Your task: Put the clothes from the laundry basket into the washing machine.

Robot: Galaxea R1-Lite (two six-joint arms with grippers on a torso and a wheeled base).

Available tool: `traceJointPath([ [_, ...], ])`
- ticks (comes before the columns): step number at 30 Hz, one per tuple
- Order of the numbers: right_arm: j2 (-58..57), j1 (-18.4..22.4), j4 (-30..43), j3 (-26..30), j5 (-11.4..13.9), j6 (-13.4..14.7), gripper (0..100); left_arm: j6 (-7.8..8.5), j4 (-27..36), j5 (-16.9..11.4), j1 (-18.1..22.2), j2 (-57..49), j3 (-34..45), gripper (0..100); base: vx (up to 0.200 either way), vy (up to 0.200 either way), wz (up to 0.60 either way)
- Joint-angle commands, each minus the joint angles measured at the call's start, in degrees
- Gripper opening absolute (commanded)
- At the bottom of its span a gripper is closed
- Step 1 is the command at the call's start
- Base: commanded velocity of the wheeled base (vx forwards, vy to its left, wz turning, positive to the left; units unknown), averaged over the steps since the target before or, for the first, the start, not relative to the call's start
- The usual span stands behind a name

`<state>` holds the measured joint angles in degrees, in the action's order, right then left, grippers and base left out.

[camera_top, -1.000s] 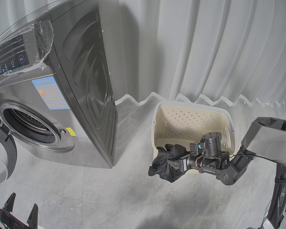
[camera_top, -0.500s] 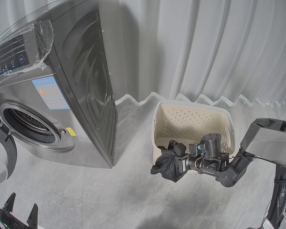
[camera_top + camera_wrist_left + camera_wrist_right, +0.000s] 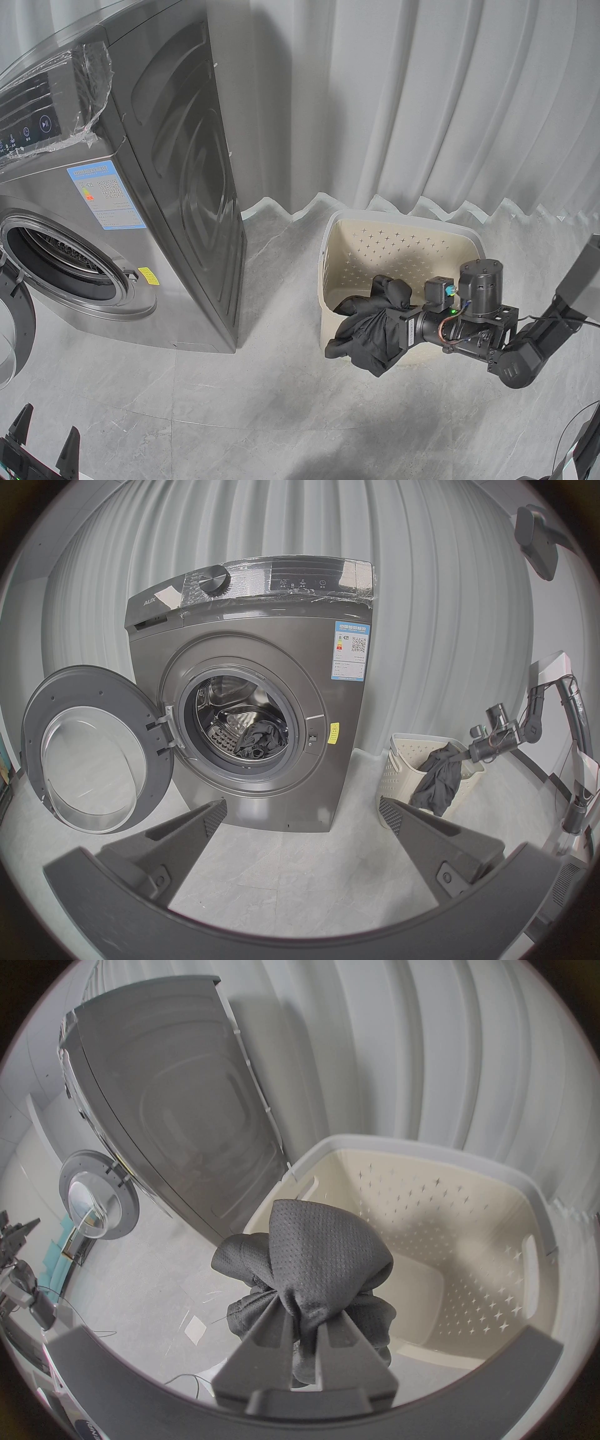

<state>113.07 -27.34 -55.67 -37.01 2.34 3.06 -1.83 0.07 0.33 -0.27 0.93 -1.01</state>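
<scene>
In the head view my right gripper (image 3: 392, 330) is shut on a dark grey garment (image 3: 362, 340), held bunched over the front left rim of the cream laundry basket (image 3: 406, 222), part of it draping outside. The right wrist view shows the fingers (image 3: 281, 1329) pinching the garment (image 3: 319, 1254) above the basket (image 3: 437, 1160). The grey washing machine (image 3: 169, 175) stands to the left, its door (image 3: 94, 749) swung open. Another dark garment (image 3: 259, 739) lies in the drum. My left gripper (image 3: 44, 437) is open and low in front of the machine, holding nothing.
White curtains (image 3: 437, 94) hang behind the basket and machine. The pale stone floor (image 3: 250, 400) between machine and basket is bare. The machine's side panel (image 3: 187, 1104) stands close to the basket's left side.
My right gripper has lifted the dark garment a little and drawn it to the right, over the basket's front corner. The left gripper has not moved.
</scene>
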Motion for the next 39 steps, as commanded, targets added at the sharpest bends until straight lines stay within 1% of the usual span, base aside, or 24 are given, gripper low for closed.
traceJointPath([
  [1,-13.2,0.0,-1.0,2.4,-0.2,1.3,0,-0.02,0.0,0.0,0.0,-0.7,0.9,100,0.0,0.0,0.0],
  [3,-18.4,-0.4,-1.5,3.4,-0.4,3.2,0,-0.02,0.0,0.0,0.0,-0.7,0.9,100,0.0,0.0,0.0],
  [5,-22.5,-0.6,-1.9,5.2,-0.4,4.1,0,0.07,0.0,0.0,0.0,-0.7,0.8,100,0.0,0.0,0.0],
  [8,-28.4,-0.8,-1.9,7.6,0.3,4.4,0,0.16,0.0,-0.1,0.0,-0.7,0.9,100,0.0,0.0,0.0],
  [9,-28.4,-0.8,-1.9,7.6,0.3,4.4,0,0.16,0.0,-0.1,0.0,-0.7,0.9,100,0.0,0.0,0.0],
  [10,-31.2,-1.7,-1.5,7.6,0.2,4.5,0,0.33,0.0,-0.2,-0.1,-0.6,0.8,100,0.0,0.0,0.0],
  [12,-32.1,-2.8,-1.8,7.6,-0.2,4.4,0,0.16,0.1,-0.2,-0.1,-0.6,0.8,100,0.0,0.0,0.0],
  [15,-33.2,-3.9,-1.8,7.2,-0.2,4.4,0,0.42,0.0,-0.2,-0.1,-0.6,0.8,100,-0.2,0.0,0.0],
  [17,-33.3,-4.2,-1.8,7.4,-0.1,4.4,0,0.33,0.1,-0.2,-0.1,-0.7,0.8,100,-0.2,0.0,0.0],
  [20,-33.2,-6.3,-1.8,7.8,-0.3,4.5,0,0.33,0.1,-0.2,-0.1,-0.6,0.8,100,-0.2,0.0,0.0],
  [22,-33.1,-7.0,-1.8,8.0,-0.4,4.5,0,0.07,0.1,-0.2,-0.1,-0.7,0.8,100,-0.2,0.0,0.0],
  [24,-33.1,-7.1,-1.8,7.9,-0.3,4.5,0,0.16,0.1,-0.2,-0.1,-0.6,0.8,100,-0.2,0.0,0.0],
  [29,-33.4,-7.5,-1.9,7.7,-0.1,4.5,0,0.33,0.1,-0.2,-0.1,-0.7,0.8,100,0.0,0.0,0.0],
  [32,-33.8,-8.5,-1.9,7.9,0.3,4.5,0,0.25,0.1,-0.3,-0.1,-0.6,0.8,100,0.0,0.0,0.0],
  [34,-33.7,-9.6,-2.0,8.0,0.3,4.6,0,0.16,0.1,-0.3,-0.1,-0.6,0.8,100,0.0,0.2,0.0],
  [39,-33.4,-9.7,-2.0,8.0,0.3,4.7,0,0.16,0.1,-0.3,-0.1,-0.6,0.8,100,0.0,0.2,0.0],
])
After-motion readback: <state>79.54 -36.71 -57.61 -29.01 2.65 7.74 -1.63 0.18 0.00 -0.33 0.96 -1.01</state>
